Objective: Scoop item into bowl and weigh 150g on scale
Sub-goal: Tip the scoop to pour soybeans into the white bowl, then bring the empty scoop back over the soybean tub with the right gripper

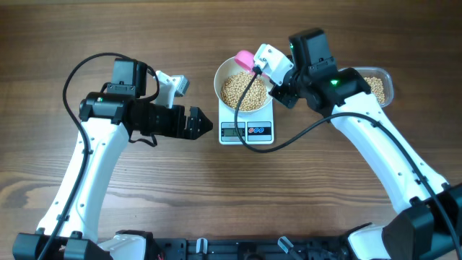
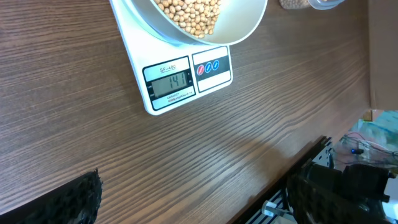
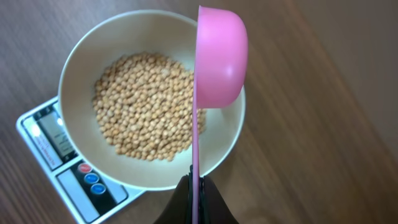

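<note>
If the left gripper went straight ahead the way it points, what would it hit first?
The left gripper would probably meet the scale first, on its side; its height is unclear.

LAYOUT | scale [image 1: 246,131]: you have it mid-table | bowl [image 1: 224,72]: on the scale | beans [image 1: 242,92]: in the bowl | scoop [image 1: 244,58]: over the bowl's far rim, handle in your right gripper [image 3: 196,194] | tub [image 1: 386,90]: right of the scale, well apart, partly behind your right arm | left gripper [image 1: 206,124]: just left of the scale, not touching
</note>
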Tool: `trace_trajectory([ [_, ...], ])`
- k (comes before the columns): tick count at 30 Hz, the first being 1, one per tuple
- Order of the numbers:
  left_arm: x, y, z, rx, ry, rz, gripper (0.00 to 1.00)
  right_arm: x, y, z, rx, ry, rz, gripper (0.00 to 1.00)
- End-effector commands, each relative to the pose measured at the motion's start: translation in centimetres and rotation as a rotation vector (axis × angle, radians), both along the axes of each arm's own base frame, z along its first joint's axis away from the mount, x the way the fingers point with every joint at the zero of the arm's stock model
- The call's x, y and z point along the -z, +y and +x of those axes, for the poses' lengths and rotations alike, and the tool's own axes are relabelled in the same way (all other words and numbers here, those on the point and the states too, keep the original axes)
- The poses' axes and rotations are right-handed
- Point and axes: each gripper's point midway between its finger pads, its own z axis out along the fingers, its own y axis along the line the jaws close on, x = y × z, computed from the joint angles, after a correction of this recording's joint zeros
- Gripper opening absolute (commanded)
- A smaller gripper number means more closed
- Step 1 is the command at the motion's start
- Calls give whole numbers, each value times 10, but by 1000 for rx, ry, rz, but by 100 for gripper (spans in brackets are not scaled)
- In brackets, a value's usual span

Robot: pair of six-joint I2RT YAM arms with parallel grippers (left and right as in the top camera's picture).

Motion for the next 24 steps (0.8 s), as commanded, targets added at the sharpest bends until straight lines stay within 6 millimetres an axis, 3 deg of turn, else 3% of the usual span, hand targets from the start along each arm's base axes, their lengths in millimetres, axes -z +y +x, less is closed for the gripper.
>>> trace_trajectory([
  [1,1,-1,-2,17,-3,-13,100,-29,1,4,-7,-87,16,4],
  [12,1,-1,-2,17,-3,-14,100,-34,2,5,0,-97,33,4],
  [19,1,-1,-2,17,-3,-14,100,-36,10,1,70,-31,153,4],
  [24,1,-1,-2,17,-3,-14,100,-55,2,13,213,-33,294,4],
])
